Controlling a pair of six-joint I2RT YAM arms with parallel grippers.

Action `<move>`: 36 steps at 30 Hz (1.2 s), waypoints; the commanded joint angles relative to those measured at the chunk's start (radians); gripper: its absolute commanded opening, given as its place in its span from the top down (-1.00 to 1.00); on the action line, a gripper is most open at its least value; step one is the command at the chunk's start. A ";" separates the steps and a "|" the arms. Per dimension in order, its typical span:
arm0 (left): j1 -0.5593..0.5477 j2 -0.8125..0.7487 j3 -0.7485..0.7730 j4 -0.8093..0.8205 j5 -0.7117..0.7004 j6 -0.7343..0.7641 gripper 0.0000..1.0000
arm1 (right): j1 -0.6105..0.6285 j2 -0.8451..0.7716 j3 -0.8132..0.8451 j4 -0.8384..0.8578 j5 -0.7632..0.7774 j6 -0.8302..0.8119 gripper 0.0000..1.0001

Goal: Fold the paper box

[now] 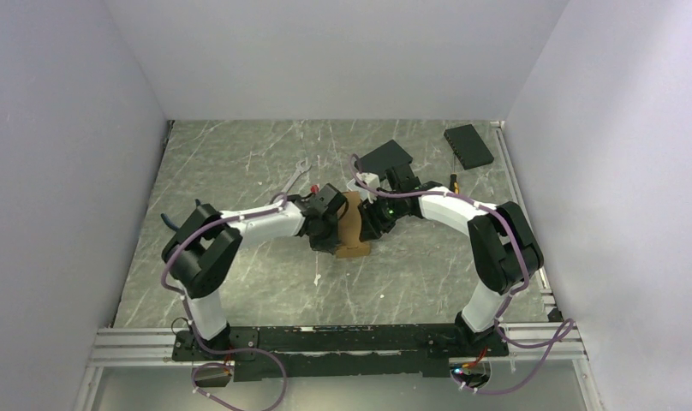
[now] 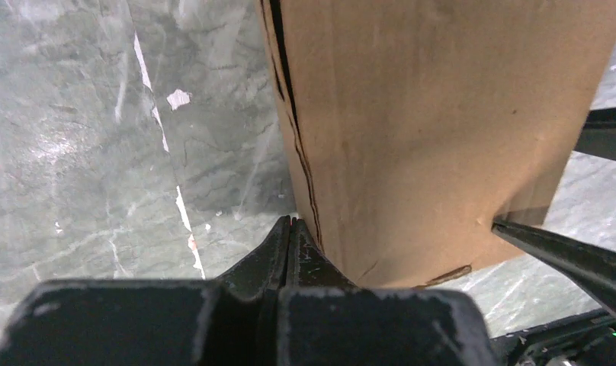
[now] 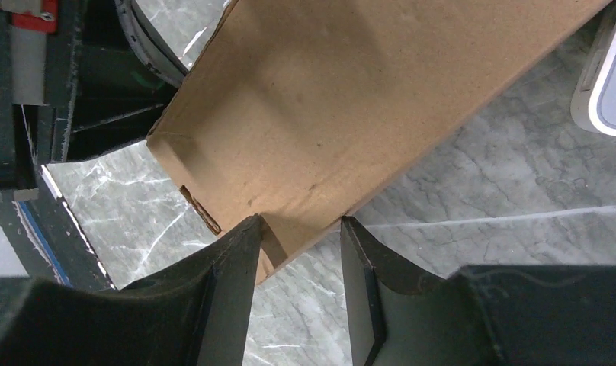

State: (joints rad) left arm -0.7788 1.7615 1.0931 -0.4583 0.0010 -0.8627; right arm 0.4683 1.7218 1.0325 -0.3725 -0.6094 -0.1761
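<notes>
Paper box: the paper box, plain brown corrugated cardboard, lay flat near the middle of the marbled grey desk, between the two arms' wrists.
Box, hidden parts: from above, both wrists covered its flanks. In each wrist view it ran off the top of the frame, so its full outline and its flaps could not be made out.
Box, detail: a dark slit ran down one face near its left edge in the left wrist view, and a torn-looking notch sat at the lower corner in the right wrist view.
Left gripper: the left gripper had its jaws pressed together, their tip just beside the box's lower left edge. Whether it touched the cardboard could not be told.
Right gripper: the right gripper had its jaws spread to either side of the box's lower corner, both tips at the cardboard. Whether they squeezed it could not be told.
Cross view: one right finger met the box's right side low down in the left wrist view.
White case: a rounded white case was cut off by the right wrist view's edge.
Black slabs: a black slab lay behind the right wrist, partly hidden by it. Another black slab lay near the far right corner.
</notes>
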 commanded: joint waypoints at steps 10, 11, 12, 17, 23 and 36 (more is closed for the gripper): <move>-0.024 -0.203 -0.091 0.024 -0.063 -0.009 0.88 | 0.001 0.026 -0.027 -0.006 0.056 -0.020 0.06; -0.024 -0.260 -0.138 0.033 -0.078 -0.016 0.76 | -0.004 0.025 -0.028 -0.004 0.051 -0.017 0.06; -0.023 -0.320 -0.190 0.049 -0.094 -0.025 0.62 | -0.007 0.027 -0.028 -0.002 0.046 -0.013 0.06; 0.010 -0.580 -0.430 0.215 -0.086 -0.051 -0.10 | -0.047 0.046 -0.033 0.005 -0.038 0.020 0.09; 0.062 -0.660 -0.546 0.428 -0.001 -0.052 -0.64 | -0.159 0.044 -0.071 0.080 -0.231 0.125 -0.15; 0.089 -0.341 -0.524 0.781 0.118 -0.122 -0.92 | -0.283 0.153 -0.103 0.147 -0.445 0.244 0.46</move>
State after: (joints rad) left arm -0.6998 1.3388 0.5442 0.1436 0.0635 -0.9348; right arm 0.2272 1.8381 0.9501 -0.2749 -1.0035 0.0380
